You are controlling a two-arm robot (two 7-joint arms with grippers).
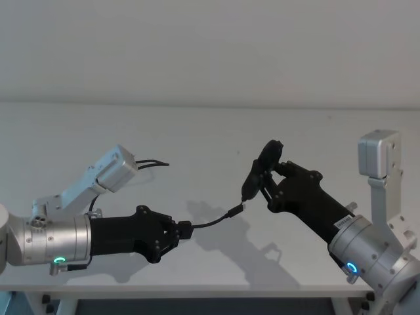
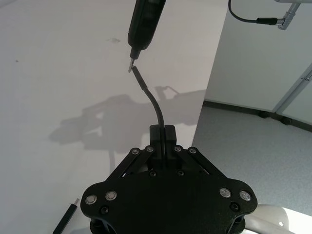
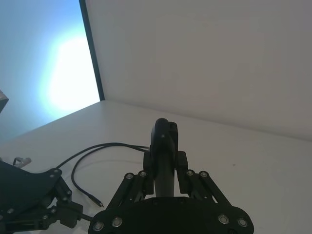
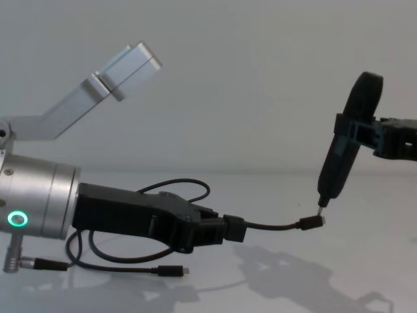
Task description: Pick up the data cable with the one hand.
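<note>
Two grippers meet above the white surface (image 1: 197,138). The left gripper (image 1: 178,231), black and angular on a silver cylinder with a green ring, reaches in from the left, its jaws closed on the thin black cord of the cable (image 4: 267,227). From the jaws a short stretch of cord arcs through the air toward the right, ending in a small plug with a metal tip that hangs free above the surface. In the chest view, more thin black cord loops behind and beneath the left gripper, and a small plug (image 4: 171,271) lies on the surface below it.

The right gripper (image 1: 266,178) comes in from the right, jaws closed around a slim dark tool (image 1: 259,172) held tilted, pointed end down. In the chest view the tool's tip sits just above the cable's free plug, very near it; whether they touch cannot be told. The left wrist view shows the same two ends almost meeting.
</note>
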